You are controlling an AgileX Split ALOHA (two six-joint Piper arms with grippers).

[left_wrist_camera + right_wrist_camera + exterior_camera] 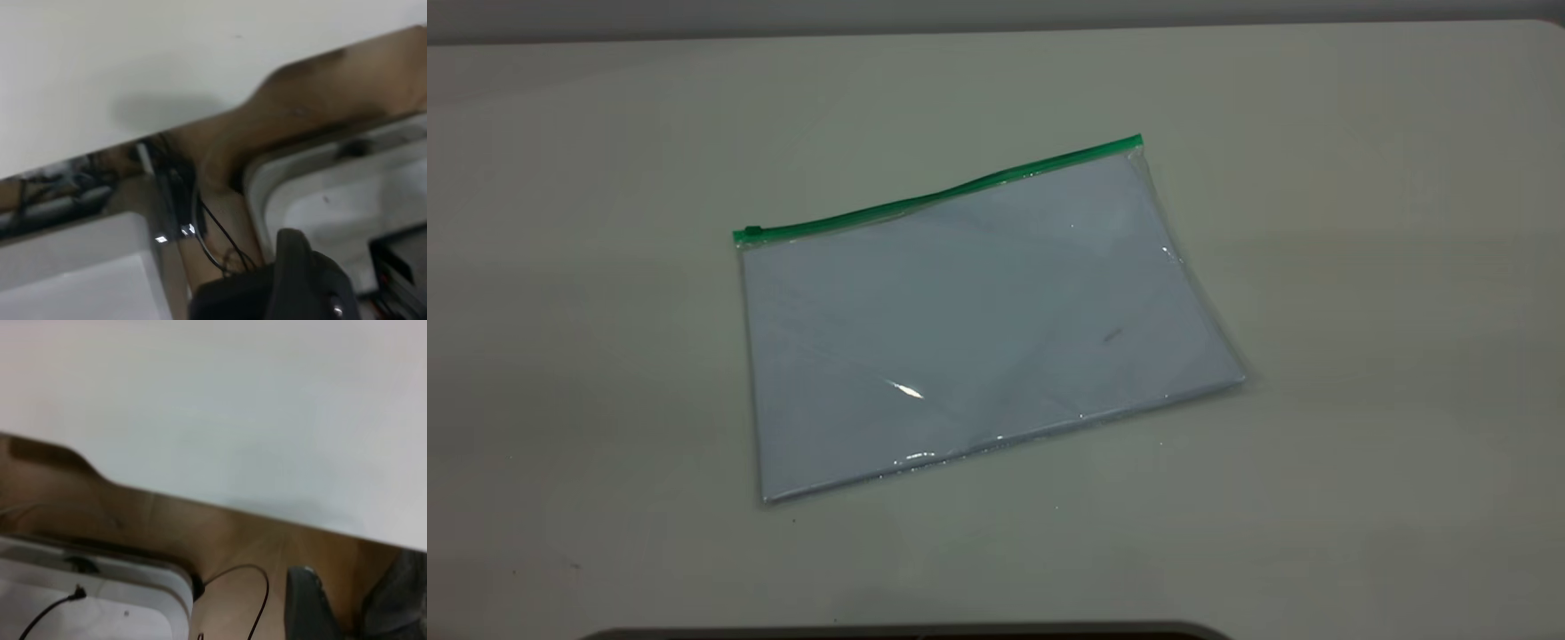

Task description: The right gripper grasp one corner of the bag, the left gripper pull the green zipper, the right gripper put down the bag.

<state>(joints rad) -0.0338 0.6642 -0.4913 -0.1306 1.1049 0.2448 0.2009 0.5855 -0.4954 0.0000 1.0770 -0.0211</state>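
The bag (978,311) lies flat on the table, a clear pouch with white paper inside. The green zipper (943,194) runs along its far long edge, with the small slider tab (753,232) at the left end. The corner of the bag (1138,144) at the zipper's right end rests on the table. Neither arm shows in the exterior view. My left gripper (300,267) hangs off the table's edge, over the floor. My right gripper (353,613) is also beyond the table's edge, open and empty. The bag shows in neither wrist view.
The pale table (1360,267) surrounds the bag on all sides. Below the table's edge, the wrist views show a white bin (333,200), another white bin (100,600), loose black cables (247,587) and brown floor. A dark rim (907,631) lines the near edge.
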